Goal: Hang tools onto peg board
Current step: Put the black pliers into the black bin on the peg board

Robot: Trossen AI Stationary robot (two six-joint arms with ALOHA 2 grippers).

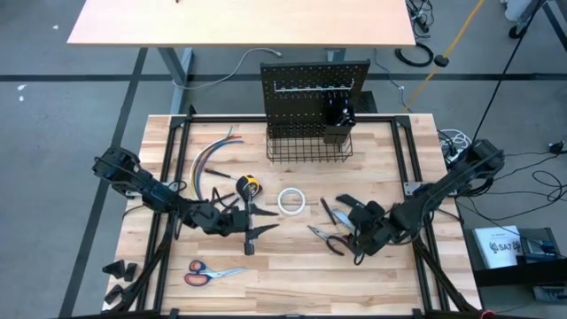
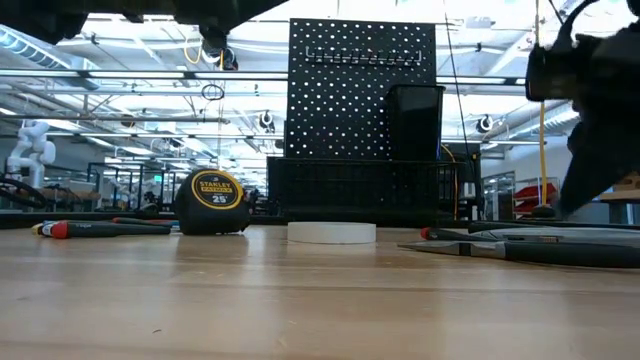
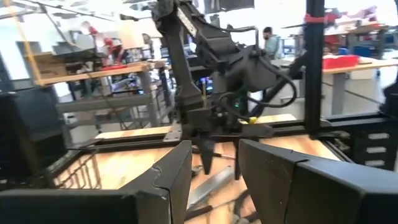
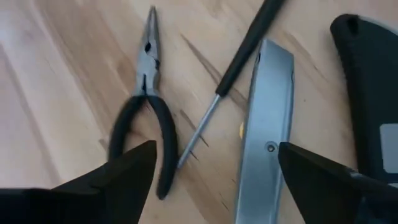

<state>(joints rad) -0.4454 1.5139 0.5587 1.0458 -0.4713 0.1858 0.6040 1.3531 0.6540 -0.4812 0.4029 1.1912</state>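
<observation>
Your right end effector [image 4: 214,171] hung spread over the pliers [image 4: 146,112], whose nose pointed toward the frame's top, long axis near vertical.

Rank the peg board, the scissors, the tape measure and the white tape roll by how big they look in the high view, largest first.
1. peg board, by far the largest.
2. scissors, long but thin.
3. white tape roll.
4. tape measure.
The last two look nearly alike; that order is unsure.

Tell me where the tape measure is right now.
In the high view the tape measure sits on the table, left of centre, just left of the white tape roll and in front of the peg board's basket.
</observation>
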